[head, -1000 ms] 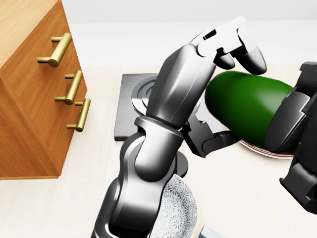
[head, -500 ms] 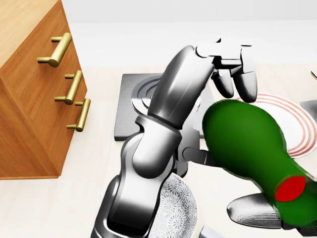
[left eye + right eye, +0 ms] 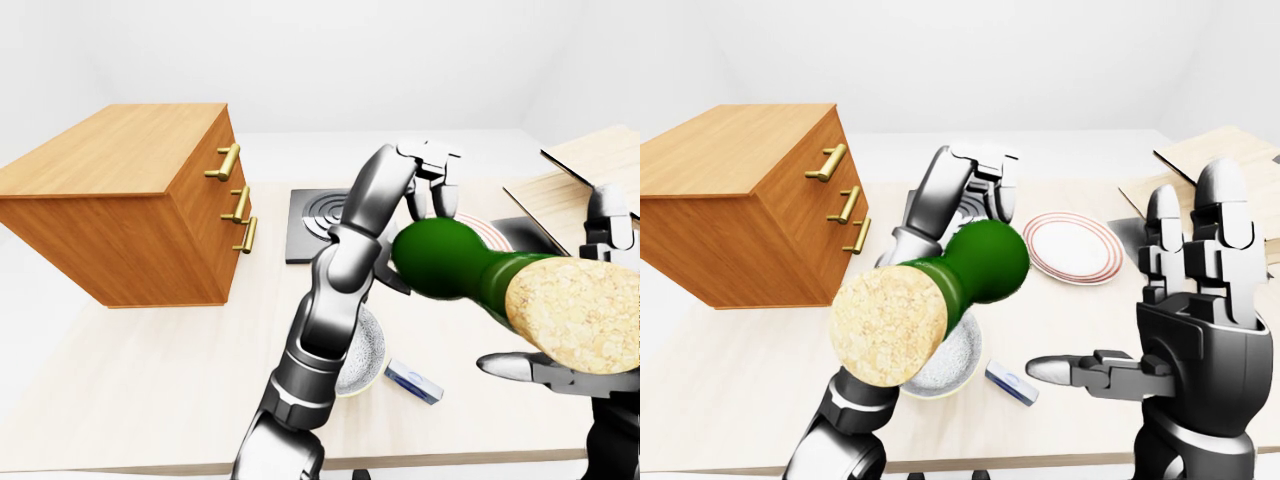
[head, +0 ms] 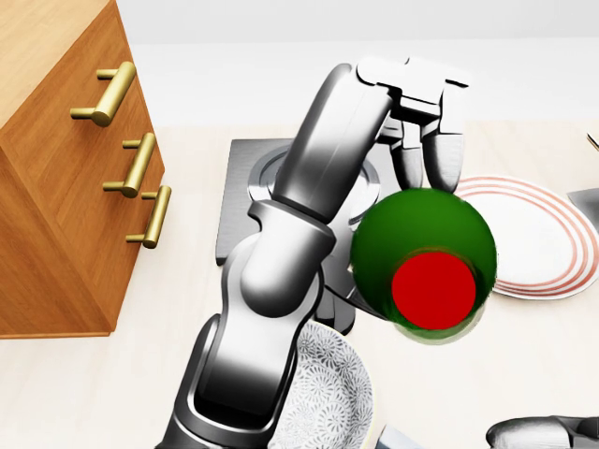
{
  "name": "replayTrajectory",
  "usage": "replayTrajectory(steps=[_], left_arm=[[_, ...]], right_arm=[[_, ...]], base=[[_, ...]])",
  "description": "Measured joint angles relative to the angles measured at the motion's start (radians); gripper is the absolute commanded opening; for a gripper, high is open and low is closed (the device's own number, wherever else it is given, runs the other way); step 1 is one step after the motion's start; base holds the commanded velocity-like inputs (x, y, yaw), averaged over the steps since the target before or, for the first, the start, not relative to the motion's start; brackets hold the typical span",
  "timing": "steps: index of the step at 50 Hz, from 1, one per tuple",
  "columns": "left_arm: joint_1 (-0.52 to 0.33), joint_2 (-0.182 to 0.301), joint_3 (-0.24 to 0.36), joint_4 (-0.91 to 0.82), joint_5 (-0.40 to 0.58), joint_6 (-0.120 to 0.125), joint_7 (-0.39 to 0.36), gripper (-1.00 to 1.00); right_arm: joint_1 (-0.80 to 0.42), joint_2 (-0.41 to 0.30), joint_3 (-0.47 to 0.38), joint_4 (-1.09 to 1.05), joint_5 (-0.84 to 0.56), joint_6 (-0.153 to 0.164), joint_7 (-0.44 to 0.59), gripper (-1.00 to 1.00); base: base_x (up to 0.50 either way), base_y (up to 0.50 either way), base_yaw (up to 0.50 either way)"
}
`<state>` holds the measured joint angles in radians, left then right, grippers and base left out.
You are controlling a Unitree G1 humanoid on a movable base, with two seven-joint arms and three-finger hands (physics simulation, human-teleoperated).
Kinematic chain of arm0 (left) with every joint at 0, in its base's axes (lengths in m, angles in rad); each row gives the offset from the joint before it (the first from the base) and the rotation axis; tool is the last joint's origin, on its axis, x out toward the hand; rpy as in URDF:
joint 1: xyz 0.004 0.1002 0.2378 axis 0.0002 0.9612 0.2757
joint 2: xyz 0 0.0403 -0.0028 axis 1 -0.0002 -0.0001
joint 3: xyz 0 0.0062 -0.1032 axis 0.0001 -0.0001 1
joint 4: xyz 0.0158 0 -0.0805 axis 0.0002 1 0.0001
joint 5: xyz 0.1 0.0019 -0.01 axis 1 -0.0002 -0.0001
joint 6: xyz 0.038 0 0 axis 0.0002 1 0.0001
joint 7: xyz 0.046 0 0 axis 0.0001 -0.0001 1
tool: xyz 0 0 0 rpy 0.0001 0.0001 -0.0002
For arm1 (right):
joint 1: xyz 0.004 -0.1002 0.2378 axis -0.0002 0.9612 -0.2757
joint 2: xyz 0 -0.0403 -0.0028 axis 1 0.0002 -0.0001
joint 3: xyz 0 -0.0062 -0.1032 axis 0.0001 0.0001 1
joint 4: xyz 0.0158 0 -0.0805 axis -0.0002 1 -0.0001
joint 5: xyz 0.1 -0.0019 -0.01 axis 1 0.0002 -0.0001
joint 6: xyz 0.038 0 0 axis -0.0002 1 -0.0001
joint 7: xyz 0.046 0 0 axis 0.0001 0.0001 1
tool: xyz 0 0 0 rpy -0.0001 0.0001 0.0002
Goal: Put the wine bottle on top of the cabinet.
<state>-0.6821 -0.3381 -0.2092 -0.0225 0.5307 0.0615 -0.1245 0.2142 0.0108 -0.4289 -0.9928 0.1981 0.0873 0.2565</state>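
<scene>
The green wine bottle (image 3: 445, 260) hangs in the air above the table, tipped so its cork end (image 3: 888, 325) points at the cameras. My left hand (image 4: 426, 159) is shut on the bottle's wide far end, with the fingers (image 4: 440, 150) curled over it. My right hand (image 3: 1140, 300) is open and empty at the right of the right-eye view, fingers up and thumb pointing left, apart from the bottle. The wooden cabinet (image 3: 120, 200) with brass handles (image 3: 230, 160) stands at the left, and its flat top is bare.
A red-ringed plate (image 3: 1072, 248) lies on the table (image 3: 150, 380) beyond the bottle. A patterned bowl (image 4: 328, 402) sits under my left forearm. A black burner plate (image 3: 315, 225) lies next to the cabinet. A small blue-white item (image 3: 412, 381) and wooden boards (image 3: 590, 170) are at the right.
The bottle has swung from lying sideways to pointing its neck at the camera. My right hand has let go of it and dropped away to the lower right.
</scene>
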Motion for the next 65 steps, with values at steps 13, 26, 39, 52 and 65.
replayTrajectory(steps=[13,26,39,52,65], left_arm=[[-0.028,0.027,0.027,-0.014,-0.065,0.026,-0.007,-0.95],[-0.098,0.12,0.101,-0.133,-0.207,0.026,-0.031,-0.95],[-0.249,0.29,0.214,-0.149,-0.459,0.026,0.012,-0.95],[-0.408,0.476,0.305,-0.027,-0.659,0.026,0.061,-0.95],[-0.529,0.618,0.362,0.171,-0.768,0.026,0.076,-0.95]], right_arm=[[0.064,0.043,-0.182,0.038,0.079,0.0,0.086,1.0],[0.085,0.064,-0.245,0.082,0.095,0.0,0.109,1.0],[0.082,0.053,-0.256,0.166,0.096,0.0,0.115,1.0],[0.069,0.026,-0.246,0.253,0.092,0.0,0.105,1.0],[0.068,0.019,-0.228,0.274,0.087,0.0,0.09,1.0]], base=[[0.0,0.0,0.0],[0.0,0.0,0.0],[0.0,0.0,0.0],[0.0,0.0,0.0],[0.0,0.0,0.0]])
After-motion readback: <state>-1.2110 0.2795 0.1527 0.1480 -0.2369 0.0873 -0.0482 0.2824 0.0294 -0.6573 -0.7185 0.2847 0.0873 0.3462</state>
